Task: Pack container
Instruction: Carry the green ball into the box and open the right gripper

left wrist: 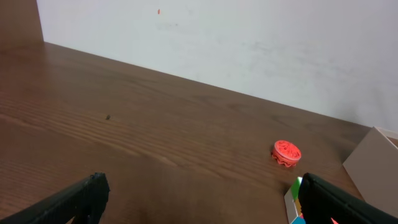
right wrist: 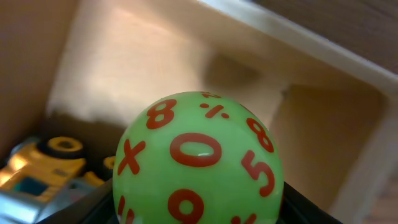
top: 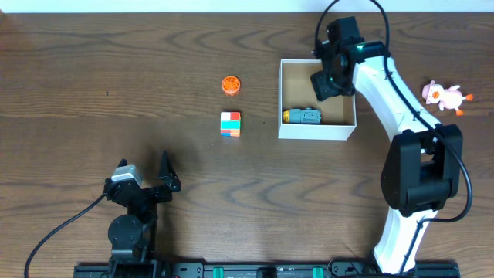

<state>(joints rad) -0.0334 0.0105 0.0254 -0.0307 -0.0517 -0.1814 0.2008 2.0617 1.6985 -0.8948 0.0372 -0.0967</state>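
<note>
Clamping green red-numbered ball [right wrist: 199, 162] in right tool [top: 328, 81], seemingly inside square white-walled cardboard container [top: 316, 130] at table [top: 77, 77] right. Packed: yellow-grey toy truck [top: 302, 116]. Left out: orange disc [top: 230, 83], multicoloured cube [top: 230, 123], pink plush [top: 442, 95]. With left tool [top: 145, 174] gaping, idle.

8, 0, 5, x on green ball [right wrist: 199, 158]

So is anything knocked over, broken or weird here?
Nothing stands out. The container sits square and upright with a toy truck resting inside, the right gripper holds a green number ball over it, and the orange disc, colored cube and pink toy just wait on the table.
</note>
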